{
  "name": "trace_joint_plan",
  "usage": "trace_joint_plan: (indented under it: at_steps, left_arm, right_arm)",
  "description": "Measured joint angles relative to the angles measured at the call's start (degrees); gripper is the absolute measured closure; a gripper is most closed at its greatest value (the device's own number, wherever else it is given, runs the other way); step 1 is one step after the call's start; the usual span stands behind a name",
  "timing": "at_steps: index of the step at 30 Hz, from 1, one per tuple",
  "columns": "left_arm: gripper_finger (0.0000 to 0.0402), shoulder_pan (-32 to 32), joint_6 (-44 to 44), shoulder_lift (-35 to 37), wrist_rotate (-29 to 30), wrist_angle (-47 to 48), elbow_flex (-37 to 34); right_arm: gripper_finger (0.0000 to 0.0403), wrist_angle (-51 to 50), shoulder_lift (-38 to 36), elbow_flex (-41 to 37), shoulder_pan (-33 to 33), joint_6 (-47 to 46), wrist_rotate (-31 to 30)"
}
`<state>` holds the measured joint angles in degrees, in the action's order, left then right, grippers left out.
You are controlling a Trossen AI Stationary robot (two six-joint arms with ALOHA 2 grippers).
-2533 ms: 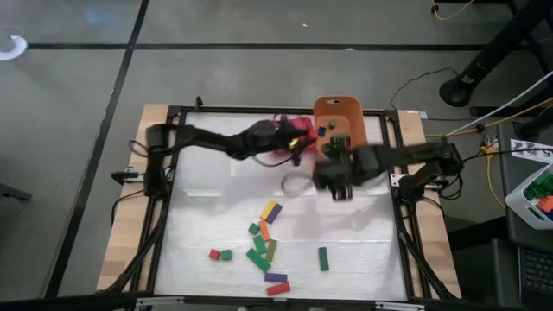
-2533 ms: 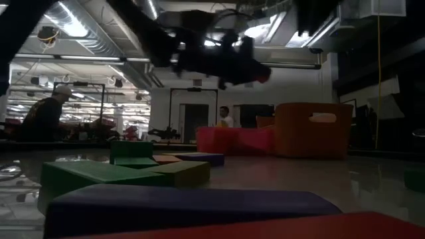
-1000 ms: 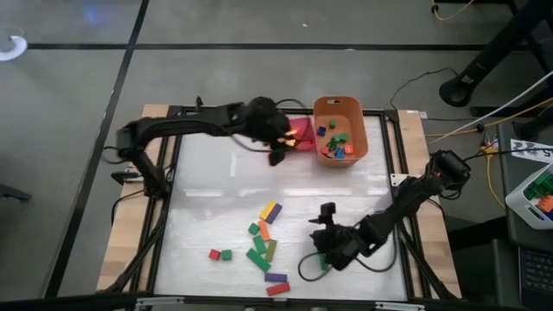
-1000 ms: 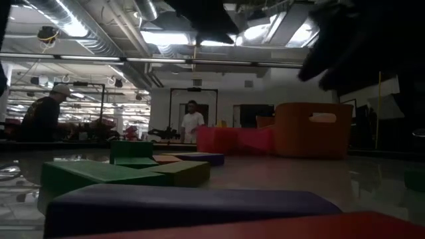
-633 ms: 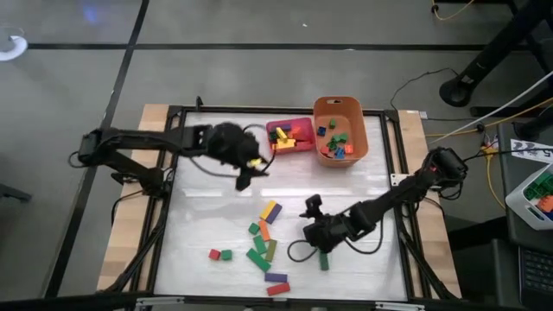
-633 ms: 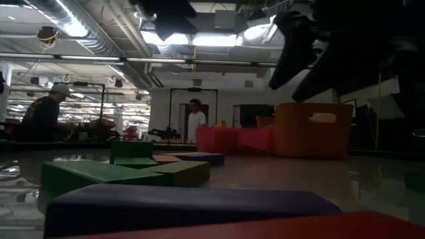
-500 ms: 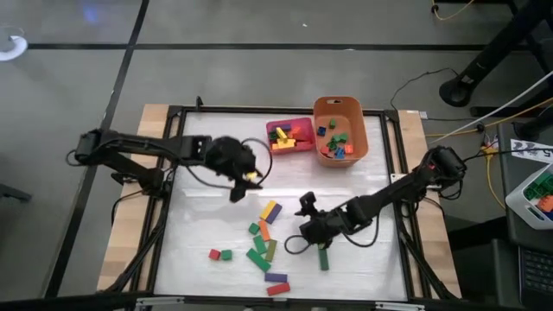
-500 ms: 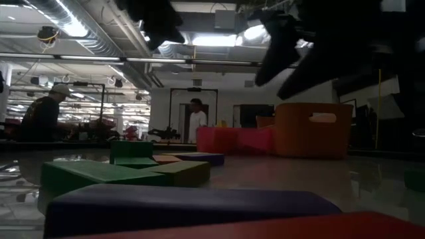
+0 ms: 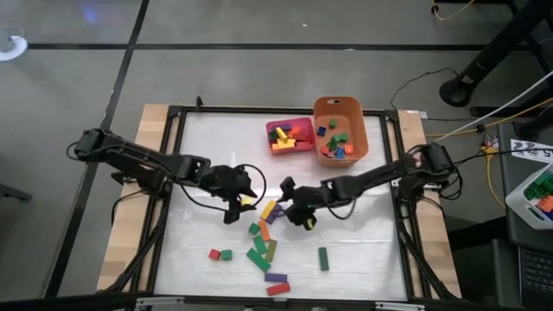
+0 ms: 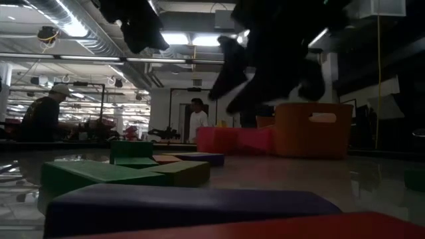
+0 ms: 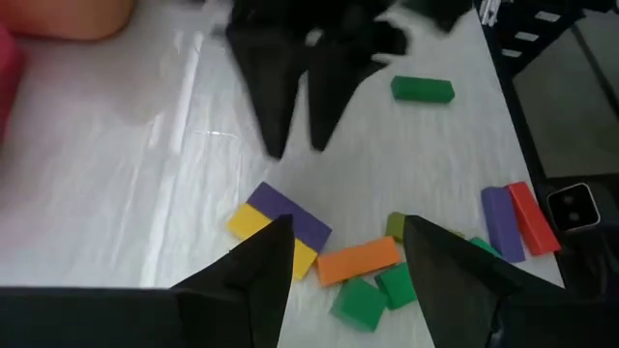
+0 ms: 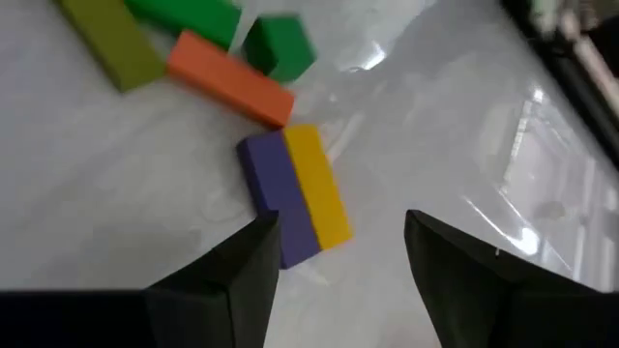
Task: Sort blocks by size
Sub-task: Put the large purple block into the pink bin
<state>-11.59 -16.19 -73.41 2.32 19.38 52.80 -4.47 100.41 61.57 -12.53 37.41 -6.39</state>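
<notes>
While hovering over the tabletop (image 9: 207, 147), left claw (image 9: 235, 207) and right claw (image 9: 294, 212) gape wide, empty, flanking the yellow-and-purple pair (image 9: 270, 212) atop the scattered blocks (image 9: 262, 249); half a second back, stood farther apart; since then, drawn in toward that pair.

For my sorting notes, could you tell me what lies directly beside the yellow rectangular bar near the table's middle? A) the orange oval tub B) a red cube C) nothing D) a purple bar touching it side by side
D: the yellow rectangular bar lies flush against a purple bar, long sides touching.
</notes>
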Motion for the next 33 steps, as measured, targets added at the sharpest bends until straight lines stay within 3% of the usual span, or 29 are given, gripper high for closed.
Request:
trace_joint_plan:
  at_steps: [16, 22, 33]
  left_arm:
    - [0.0219, -3.43, -0.35, 0.00, 1.99, -2.12, 0.02]
    - [0.0219, -3.43, -0.37, 0.00, 1.99, -2.18, 0.02]
    - [0.0219, -3.43, -0.35, 0.00, 1.97, -2.32, 0.02]
  right_arm:
    - [0.0182, 6.69, 11.12, -0.03, 2.86, 5.00, 7.52]
    - [0.0182, 6.44, 11.77, 0.14, 2.86, 4.61, 8.04]
    - [0.0183, 4.60, 11.84, 0.19, 2.86, -2.77, 17.06]
